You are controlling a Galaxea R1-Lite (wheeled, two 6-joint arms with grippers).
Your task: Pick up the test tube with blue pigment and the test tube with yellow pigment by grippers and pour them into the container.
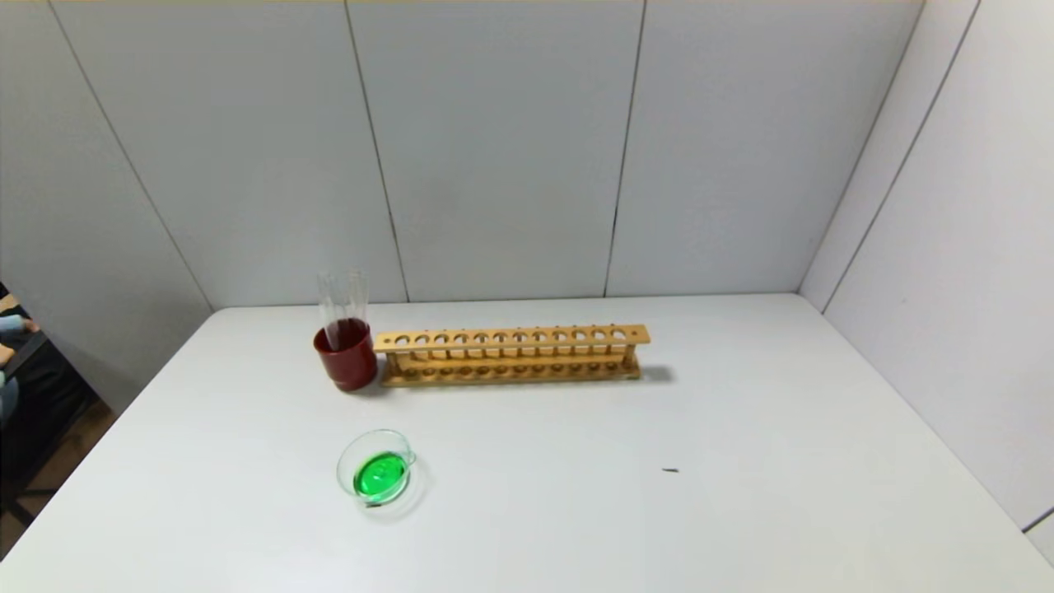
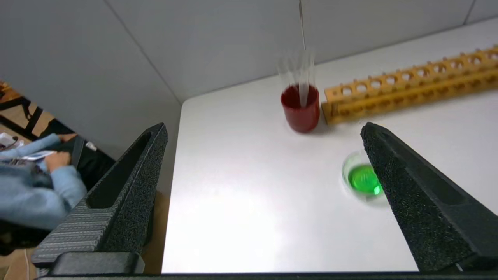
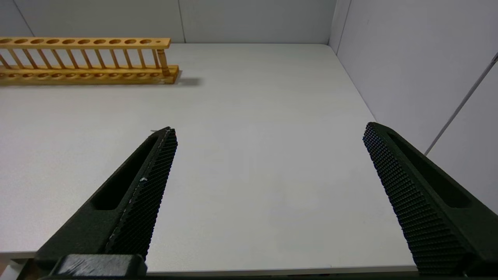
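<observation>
The container point(image 1: 378, 467) is a small clear glass dish holding green liquid, at the front left of the table; it also shows in the left wrist view point(image 2: 360, 179). Two clear tubes with no coloured liquid point(image 1: 343, 305) stand in a dark red cup point(image 1: 347, 354). I see no tube with blue or yellow liquid. My left gripper point(image 2: 264, 134) is open and empty, back over the table's near left edge. My right gripper point(image 3: 268, 132) is open and empty over the table's near right edge. Neither gripper shows in the head view.
A long wooden test tube rack point(image 1: 510, 354) stands empty next to the red cup, also in the right wrist view point(image 3: 85, 60). Grey walls close the back and right. A person in blue point(image 2: 35, 186) sits beyond the table's left edge.
</observation>
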